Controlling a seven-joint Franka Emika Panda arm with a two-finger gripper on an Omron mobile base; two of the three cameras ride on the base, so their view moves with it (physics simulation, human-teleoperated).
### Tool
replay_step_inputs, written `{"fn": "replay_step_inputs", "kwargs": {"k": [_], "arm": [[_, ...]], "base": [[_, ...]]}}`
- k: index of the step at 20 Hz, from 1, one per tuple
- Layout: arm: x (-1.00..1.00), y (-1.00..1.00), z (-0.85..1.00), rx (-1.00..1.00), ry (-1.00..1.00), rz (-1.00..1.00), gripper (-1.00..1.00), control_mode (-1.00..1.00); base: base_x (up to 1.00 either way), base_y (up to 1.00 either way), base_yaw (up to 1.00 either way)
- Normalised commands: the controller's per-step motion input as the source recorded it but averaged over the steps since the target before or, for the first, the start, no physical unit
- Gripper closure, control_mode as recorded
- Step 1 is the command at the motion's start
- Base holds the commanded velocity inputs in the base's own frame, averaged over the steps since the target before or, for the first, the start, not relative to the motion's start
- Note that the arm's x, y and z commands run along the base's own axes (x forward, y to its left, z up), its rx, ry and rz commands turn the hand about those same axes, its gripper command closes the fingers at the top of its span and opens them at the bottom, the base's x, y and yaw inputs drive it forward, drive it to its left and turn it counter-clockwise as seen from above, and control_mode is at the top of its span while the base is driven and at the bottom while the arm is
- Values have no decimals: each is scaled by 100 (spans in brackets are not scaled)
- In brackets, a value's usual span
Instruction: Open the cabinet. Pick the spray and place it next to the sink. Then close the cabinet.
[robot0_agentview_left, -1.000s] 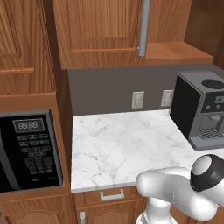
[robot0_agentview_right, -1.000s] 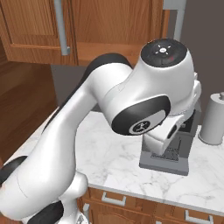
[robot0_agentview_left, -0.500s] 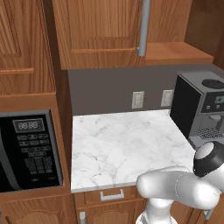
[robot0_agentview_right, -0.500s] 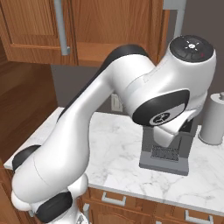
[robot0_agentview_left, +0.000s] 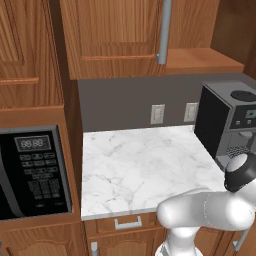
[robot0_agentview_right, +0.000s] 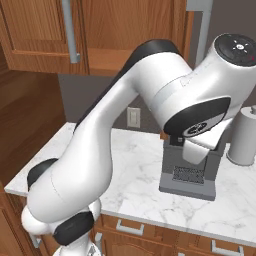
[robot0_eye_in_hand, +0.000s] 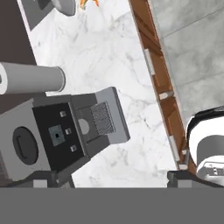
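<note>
The brown wooden cabinet (robot0_agentview_left: 115, 35) hangs above the counter with its right door open and its left door shut; its grey bar handle (robot0_agentview_left: 164, 30) is at the door's right edge. The cabinet (robot0_agentview_right: 125, 25) and that handle (robot0_agentview_right: 70, 30) also show in the right base view. The spray is out of view. A grey flat corner (robot0_eye_in_hand: 37, 13) at the top left of the hand view may be the sink; I cannot tell for sure. My gripper (robot0_eye_in_hand: 113, 181) is open and holds nothing. It hovers high over the coffee machine, looking down at the counter.
A boxy grey coffee machine (robot0_agentview_left: 230, 120) (robot0_eye_in_hand: 65, 131) stands at the counter's right, with a paper towel roll (robot0_agentview_right: 245, 135) (robot0_eye_in_hand: 30, 78) beyond it. A black microwave (robot0_agentview_left: 32, 172) sits at the left. The marble counter (robot0_agentview_left: 135, 165) has drawers (robot0_eye_in_hand: 162, 83) below its front edge.
The arm has swung to the right and its upper joint has risen over the coffee machine. The gripper stays open. Cabinet and counter objects have not moved.
</note>
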Motion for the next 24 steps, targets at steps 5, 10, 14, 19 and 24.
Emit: {"fn": "replay_step_inputs", "kwargs": {"k": [5, 10, 14, 19, 24], "arm": [[-16, 28, 12, 0, 0, 17, -100, -100], [-25, 36, 18, 0, -2, 10, -100, -100], [-17, 41, 23, 1, 0, 0, -100, -100], [-9, 49, 18, 5, 1, -1, -100, -100], [0, 62, 6, 1, 1, -7, -100, -100]], "base": [[0, 0, 0], [0, 0, 0], [0, 0, 0], [0, 0, 0], [0, 0, 0]]}}
